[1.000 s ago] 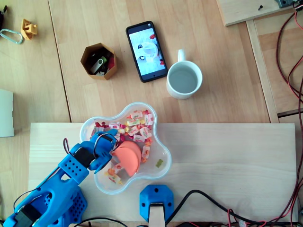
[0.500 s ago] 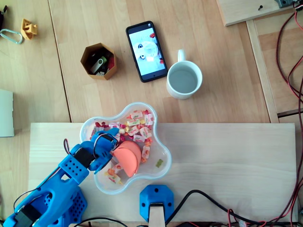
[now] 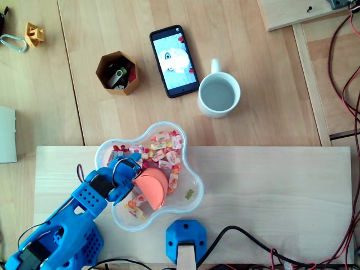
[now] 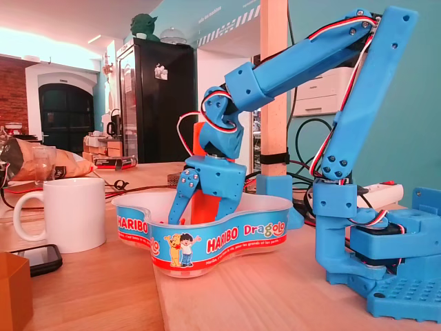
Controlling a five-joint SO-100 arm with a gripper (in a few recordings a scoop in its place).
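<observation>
Moved: gripper [image 3: 138, 177] barely stirred, lower left overhead.
Gripper: jaws stood apart among sweets [image 3: 163, 147].
Bowl [image 3: 197, 185]: on the bench [image 3: 270, 191].

1. Overhead view: high up, looking straight down on the counter [image 3: 270, 191]. Wide enough to take in the arm [image 3: 62, 230], candy bowl [image 3: 198, 179], mug [image 3: 219, 95] and phone [image 3: 173, 61].
2. Fixed view: near counter [image 4: 227, 296] height, level, side-on, close to the candy bowl [image 4: 227, 241]. Mug [image 4: 72, 214] at left, arm [image 4: 358, 138] at right.
3. Overlap: candy bowl, mug, phone [image 4: 31, 258], arm. The fixed camera sits toward the overhead picture's top edge, facing the arm.
</observation>
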